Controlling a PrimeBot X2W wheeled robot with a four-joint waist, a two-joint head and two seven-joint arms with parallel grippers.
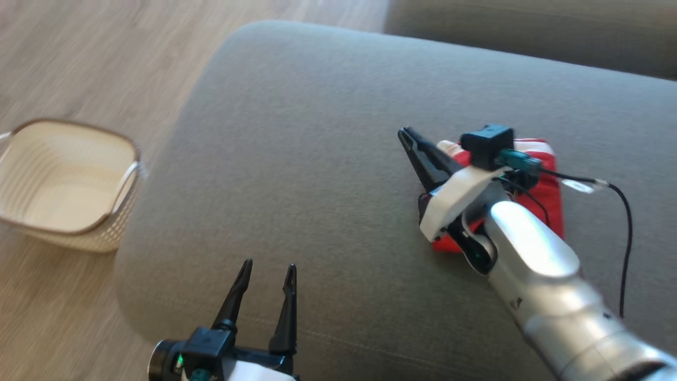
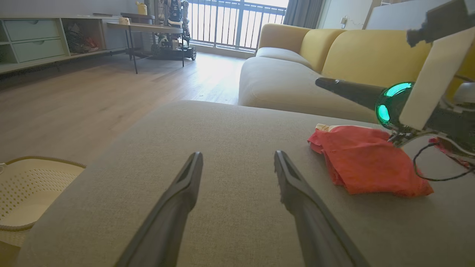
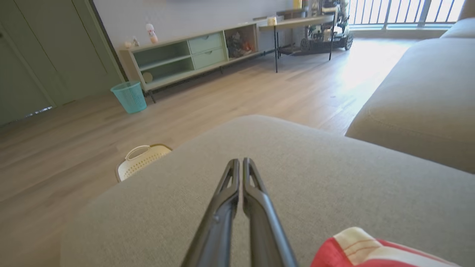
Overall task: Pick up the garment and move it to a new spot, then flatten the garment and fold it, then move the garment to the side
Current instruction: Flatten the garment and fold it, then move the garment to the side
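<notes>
1. Left claw [image 1: 270, 265] is nearest, low at the front edge of the grey seat [image 1: 317, 132]. Its fingers are spread wide and hold nothing.
2. Well to the right of it lies the garment [image 1: 550, 196], red with a pale stripe, as a small compact packet flat on the seat.
3. Over the garment hangs the wrist of the right claw [image 1: 406, 132]. This claw is clenched, with nothing between the fingers, and its tips point past the garment's left edge, above bare seat.
4. I judge that shut fingers make one narrow blade, better for pressing or pushing cloth than for pinching it.
5. I think the left claw is kept apart so that it does not disturb the fold.
6. Left of the left claw, a basket [image 1: 106, 238] stands on the floor [image 1: 79, 53], and nothing touches it.
7. The fold looks done; perhaps only the move to the side is left. To grasp the packet, the right claw must open first.
</notes>
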